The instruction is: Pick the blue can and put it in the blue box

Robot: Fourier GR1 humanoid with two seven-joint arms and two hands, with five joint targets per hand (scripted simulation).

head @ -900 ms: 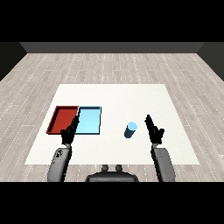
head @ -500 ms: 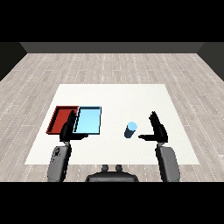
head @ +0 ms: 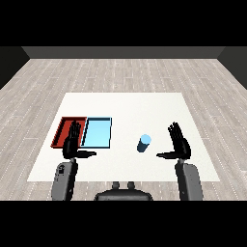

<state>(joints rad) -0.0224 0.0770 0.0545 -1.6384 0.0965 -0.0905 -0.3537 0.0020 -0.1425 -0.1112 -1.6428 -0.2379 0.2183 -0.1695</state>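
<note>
A blue can (head: 144,143) stands upright on the white table (head: 125,108), right of the trays. The light blue tray (head: 97,132) lies left of the can with nothing in it, and the red tray (head: 64,130) adjoins it on its left. My right hand (head: 179,144) is open to the right of the can, fingers straight up and thumb pointing toward the can, with a gap between them. My left hand (head: 72,143) is open at the near edge of the two trays, fingers raised over the red tray's near right corner, thumb pointing right.
Both grey forearms (head: 64,179) rise from the near table edge. Wood floor surrounds the table on all sides.
My right hand has turned its palm toward the can and spread its fingers wider. The left hand has also turned and shifted a little left. The can stands where it was.
</note>
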